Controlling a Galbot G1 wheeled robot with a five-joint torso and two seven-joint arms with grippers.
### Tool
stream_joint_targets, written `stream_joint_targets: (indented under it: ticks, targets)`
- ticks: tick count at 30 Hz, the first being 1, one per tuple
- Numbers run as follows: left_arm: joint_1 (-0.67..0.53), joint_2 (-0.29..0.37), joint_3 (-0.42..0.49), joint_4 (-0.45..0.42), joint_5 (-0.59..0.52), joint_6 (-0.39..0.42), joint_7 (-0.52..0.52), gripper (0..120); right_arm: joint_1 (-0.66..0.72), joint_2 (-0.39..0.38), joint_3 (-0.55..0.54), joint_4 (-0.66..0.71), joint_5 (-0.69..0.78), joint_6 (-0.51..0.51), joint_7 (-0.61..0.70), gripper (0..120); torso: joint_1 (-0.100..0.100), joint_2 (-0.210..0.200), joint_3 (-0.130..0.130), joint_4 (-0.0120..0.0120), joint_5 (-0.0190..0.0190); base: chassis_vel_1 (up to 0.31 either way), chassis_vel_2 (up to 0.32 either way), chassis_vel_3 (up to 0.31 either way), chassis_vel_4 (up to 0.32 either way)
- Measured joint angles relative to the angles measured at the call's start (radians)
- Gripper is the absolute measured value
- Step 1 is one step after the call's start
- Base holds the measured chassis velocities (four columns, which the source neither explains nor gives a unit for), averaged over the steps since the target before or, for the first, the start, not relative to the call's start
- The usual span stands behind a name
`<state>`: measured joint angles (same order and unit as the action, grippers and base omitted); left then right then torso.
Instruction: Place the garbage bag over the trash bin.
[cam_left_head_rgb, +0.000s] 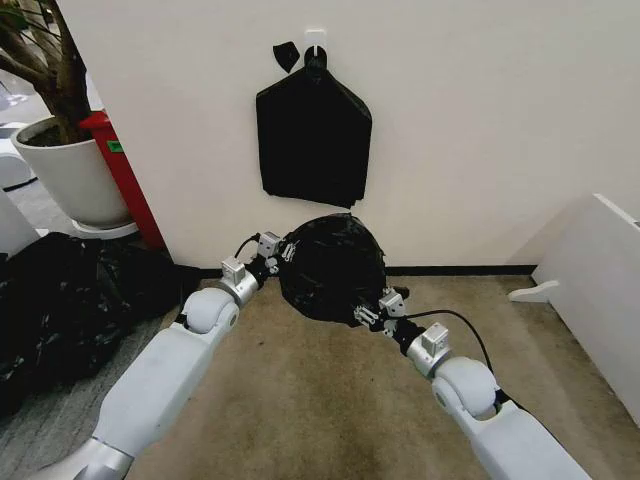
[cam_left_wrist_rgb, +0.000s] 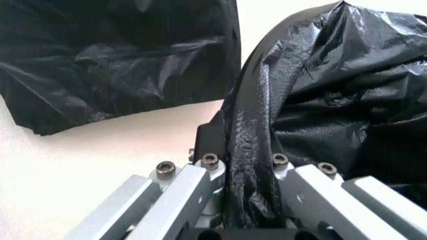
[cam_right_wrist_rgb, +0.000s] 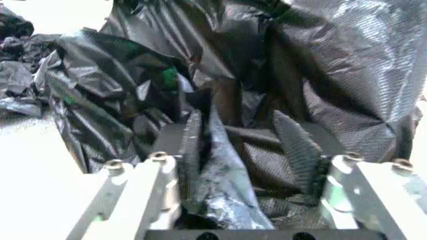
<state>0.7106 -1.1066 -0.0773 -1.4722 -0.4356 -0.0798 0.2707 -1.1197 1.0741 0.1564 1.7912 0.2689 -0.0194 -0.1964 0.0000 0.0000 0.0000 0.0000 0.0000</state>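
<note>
The garbage bag (cam_left_head_rgb: 330, 262), glossy black and wrinkled, forms a rounded mound on the floor at the foot of the wall. The trash bin is hidden beneath it. My left gripper (cam_left_head_rgb: 284, 250) is at the bag's upper left edge. In the left wrist view, the left gripper (cam_left_wrist_rgb: 248, 165) is shut on a bunched fold of the garbage bag (cam_left_wrist_rgb: 333, 100). My right gripper (cam_left_head_rgb: 370, 312) is at the bag's lower right edge. In the right wrist view, the right gripper (cam_right_wrist_rgb: 243, 150) is open, and film of the garbage bag (cam_right_wrist_rgb: 220, 195) lies loose between its spread fingers.
A flat black bundle of bags (cam_left_head_rgb: 313, 145) hangs from a wall hook above the mound. On the left are a white plant pot (cam_left_head_rgb: 70, 175), a red object (cam_left_head_rgb: 125, 175) and a heap of black sheeting (cam_left_head_rgb: 70, 300). A white panel (cam_left_head_rgb: 600, 290) stands at the right.
</note>
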Motion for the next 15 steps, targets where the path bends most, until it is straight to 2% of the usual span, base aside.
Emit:
stream_joint_targets:
  ticks: [3,5,10,11,15]
  targets:
    - [-0.003,-0.003,0.000,0.000,-0.002,0.001,-0.006,4,0.002,-0.001,-0.001,-0.007,-0.015,0.007,-0.016,24,0.000,0.000,0.000,0.0001,0.0000,0.000,0.000,0.000,0.000]
    - [-0.003,-0.004,0.000,0.000,-0.003,0.002,-0.009,4,0.001,-0.001,0.000,-0.008,-0.019,0.012,-0.021,21,0.000,0.000,0.000,0.0001,0.0000,0.000,0.000,0.000,0.000]
    - [-0.010,-0.009,-0.002,0.001,-0.032,0.015,-0.029,4,-0.021,0.000,0.022,-0.033,-0.065,0.119,-0.109,0,0.000,0.000,0.000,0.0000,-0.0001,0.000,0.000,0.000,0.000]
    - [-0.010,-0.009,-0.002,0.001,-0.032,0.015,-0.029,4,-0.021,0.000,0.022,-0.033,-0.065,0.119,-0.109,0,0.000,0.000,0.000,0.0000,-0.0001,0.000,0.000,0.000,0.000]
    - [-0.018,-0.010,-0.015,-0.009,-0.100,0.061,-0.055,4,-0.041,0.002,0.051,-0.095,-0.060,0.286,-0.285,0,0.000,0.000,0.000,0.0000,-0.0001,0.000,0.000,0.000,0.000]
